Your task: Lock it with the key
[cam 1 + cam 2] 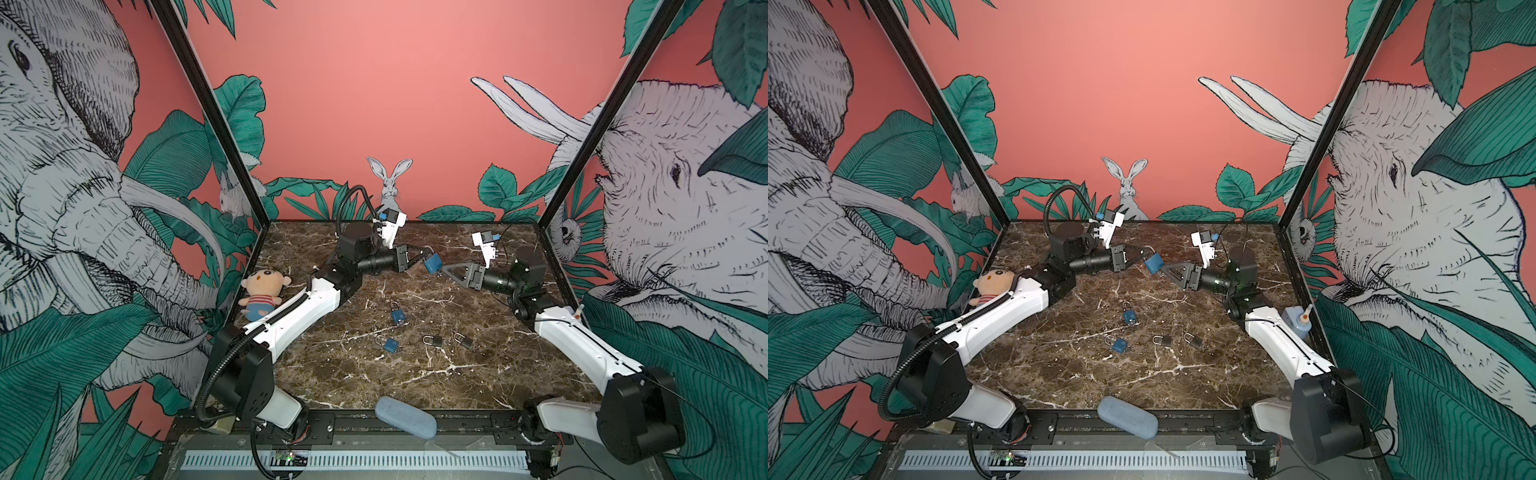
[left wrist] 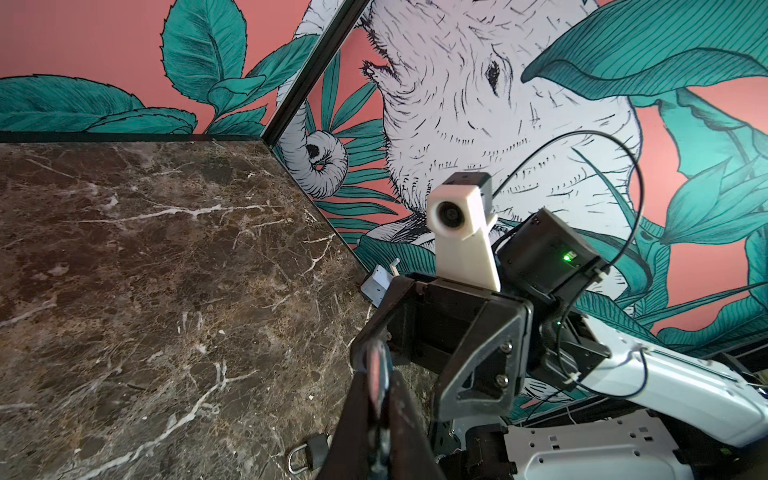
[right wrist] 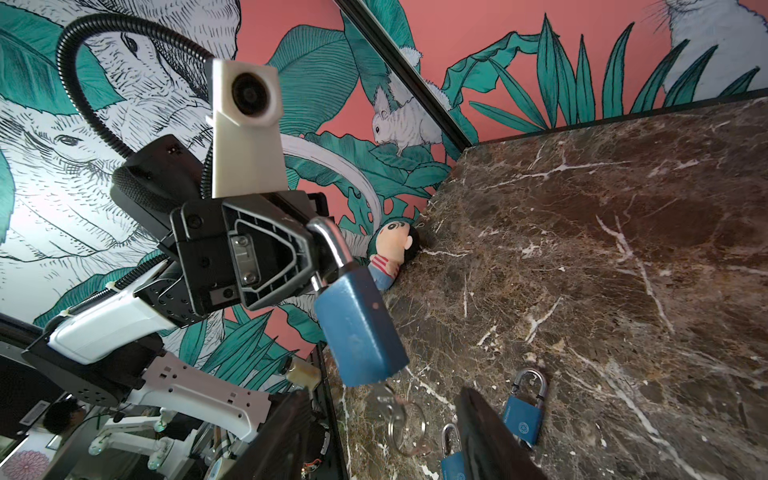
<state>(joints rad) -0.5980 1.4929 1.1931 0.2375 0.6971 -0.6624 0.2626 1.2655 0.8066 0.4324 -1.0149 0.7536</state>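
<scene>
Brown marble tabletop [image 1: 374, 374] is lying below (a fair drop). Left gripper [image 1: 419, 254] is clamping the shackle [image 3: 332, 245] of the blue metal padlock [image 1: 433, 263], hanging mid-air. Right gripper [image 1: 445, 270] is closing beside its small silver key [image 3: 384, 401], so an off-centre close could be knocking it loose.

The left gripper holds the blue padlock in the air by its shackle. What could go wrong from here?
1. The left gripper pinches only the shackle, so the blue padlock may swing or twist when the key is turned.
2. The half-open right gripper might close on the hanging key ring instead of the key and pull it out.
</scene>
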